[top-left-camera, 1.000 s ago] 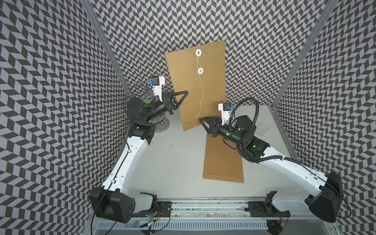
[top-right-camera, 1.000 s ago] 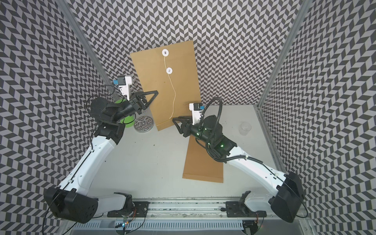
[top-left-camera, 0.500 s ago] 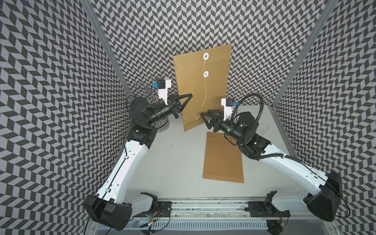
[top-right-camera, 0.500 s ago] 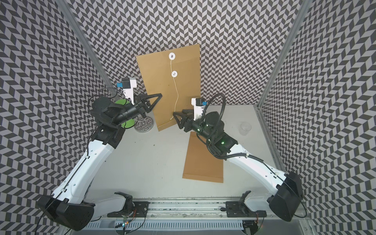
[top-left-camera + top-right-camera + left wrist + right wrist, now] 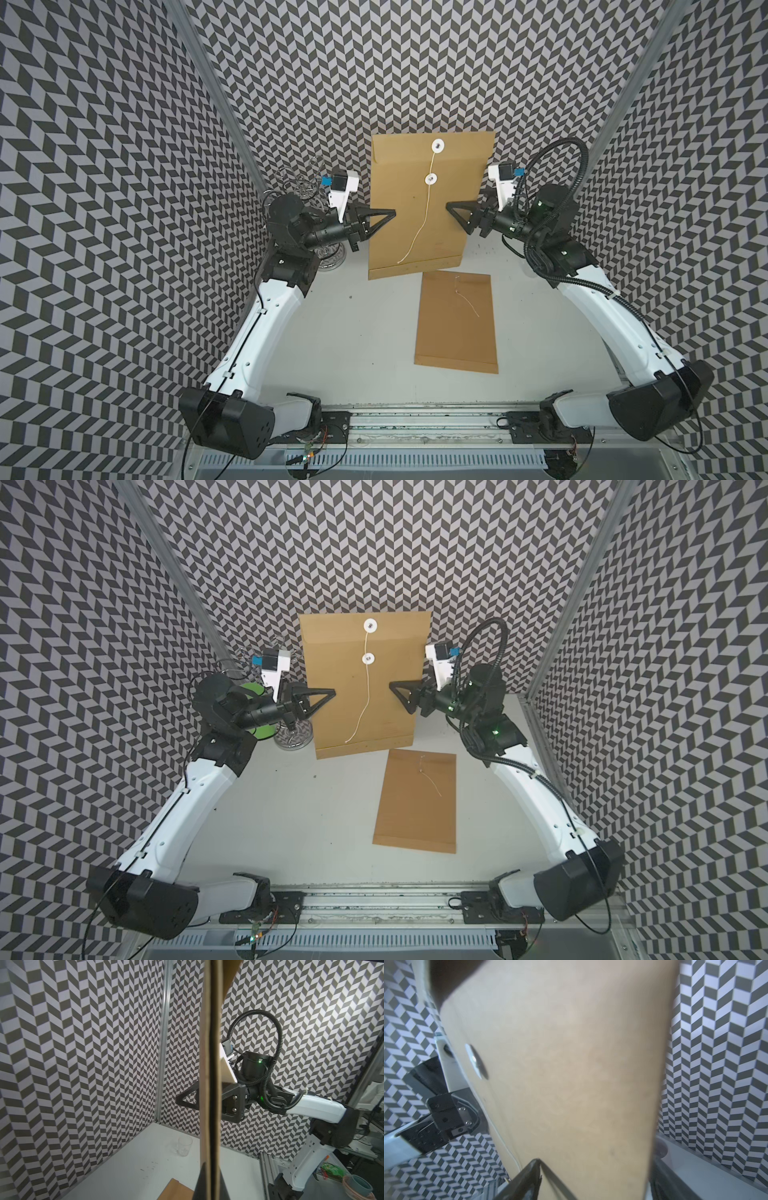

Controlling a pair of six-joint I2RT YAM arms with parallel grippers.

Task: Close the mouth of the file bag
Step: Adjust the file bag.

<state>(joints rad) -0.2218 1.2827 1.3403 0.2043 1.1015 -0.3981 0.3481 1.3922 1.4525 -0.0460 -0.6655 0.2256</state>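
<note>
A: Where is the bag [image 5: 457, 166] just now?

B: Held upright at the twelve o'clock end of the desk [image 5: 353, 324], in front of the back wall, face toward us. It looks lifted clear of the desk, though I can't swear to the gap.

A: Who has it?

B: The left pincer [image 5: 390, 214] is clamped on its nine o'clock edge, about halfway up. In the left wrist view the sheet runs straight between the closed jaws.

A: And the right pincer [image 5: 449, 206]?

B: At the three o'clock edge, at the same height, but its jaws stand apart, one on each face of the bag. As far as I can see, it grips nothing.

A: So is the mouth shut?

B: Partly, to my eye. The flap [image 5: 399, 147] at twelve o'clock looks folded down over the opening. But the string [image 5: 419, 232] only hangs from the top button [image 5: 437, 145], past the lower button [image 5: 431, 179], and trails toward seven o'clock. I see no turns round the lower button.

A: Then what is left?

B: The real closing, I'd judge: catch the loose end and wind it round the lower button so the flap stays down. The free right pincer seems the one for it, with the left holding.

A: And that other one lying flat?

B: A second bag [image 5: 453, 332], at about five o'clock from the held one, near it but apart, its string loose too. Nothing touches it.
</note>
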